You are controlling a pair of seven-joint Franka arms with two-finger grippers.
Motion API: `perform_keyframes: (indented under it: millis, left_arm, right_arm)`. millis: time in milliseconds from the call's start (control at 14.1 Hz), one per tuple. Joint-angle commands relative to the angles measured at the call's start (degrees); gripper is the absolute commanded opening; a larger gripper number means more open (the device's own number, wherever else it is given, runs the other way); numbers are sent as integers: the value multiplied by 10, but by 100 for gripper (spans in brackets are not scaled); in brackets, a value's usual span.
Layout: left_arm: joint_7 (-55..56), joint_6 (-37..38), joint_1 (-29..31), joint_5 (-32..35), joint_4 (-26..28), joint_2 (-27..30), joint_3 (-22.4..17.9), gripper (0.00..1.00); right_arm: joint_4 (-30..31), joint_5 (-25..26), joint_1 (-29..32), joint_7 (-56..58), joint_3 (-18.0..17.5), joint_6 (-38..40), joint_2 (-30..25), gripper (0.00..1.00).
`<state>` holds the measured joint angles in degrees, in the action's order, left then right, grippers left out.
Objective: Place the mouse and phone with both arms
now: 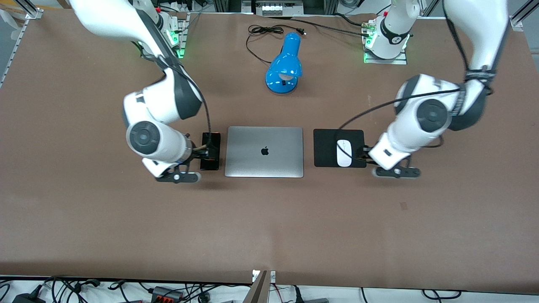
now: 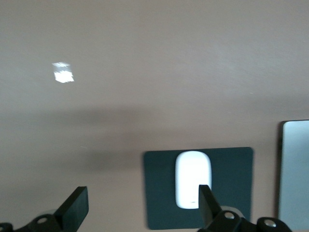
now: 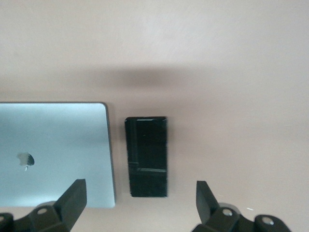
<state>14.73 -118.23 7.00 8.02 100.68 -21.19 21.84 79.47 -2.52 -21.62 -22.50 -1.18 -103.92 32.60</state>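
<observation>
The white mouse [image 1: 344, 152] lies on a black square pad [image 1: 324, 147] beside the silver laptop, toward the left arm's end. The black phone [image 1: 210, 151] lies flat on the table beside the laptop, toward the right arm's end. My left gripper [image 1: 362, 154] hovers over the pad's edge, open and empty. In the left wrist view the mouse [image 2: 192, 176] shows beside one fingertip [image 2: 205, 200] of the left gripper [image 2: 141, 205]. My right gripper [image 1: 201, 152] hovers by the phone, open and empty. In the right wrist view the phone [image 3: 147, 157] lies ahead of the right gripper [image 3: 140, 199].
The closed silver laptop [image 1: 264, 151] lies between phone and pad; it also shows in the right wrist view [image 3: 53, 150]. A blue desk lamp [image 1: 284, 67] with a black cord stands farther from the camera, between the arm bases. Bare brown table lies nearer the camera.
</observation>
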Motion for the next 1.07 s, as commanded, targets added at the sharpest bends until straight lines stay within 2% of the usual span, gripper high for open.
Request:
perform_keyframes:
  millis: [0, 142, 284, 569, 640, 782, 995]
  left_arm:
    - [-93, 48, 55, 9, -43, -1, 6, 100]
    - [-123, 111, 71, 10, -64, 19, 5, 100]
    - [-129, 183, 72, 8, -110, 26, 3, 100]
    - [-128, 333, 78, 4, -251, 34, 3, 100]
    - [-131, 350, 79, 2, -271, 33, 3, 100]
    - [-131, 388, 98, -35, -294, 32, 4, 100]
    - [-126, 394, 97, -37, -295, 29, 2, 100]
  right_arm:
    - [-78, 27, 3, -1, -1, 52, 4, 100]
    - [-91, 28, 8, 0, 0, 64, -7, 100]
    - [-94, 29, 18, 4, -1, 68, -30, 100]
    - [-94, 24, 59, 58, -1, 87, -70, 100]
    - [-94, 26, 66, 63, -1, 87, -81, 100]
    - [-93, 29, 82, 65, 11, 93, -93, 100]
    - [-92, 28, 124, 97, 11, 113, -125, 100]
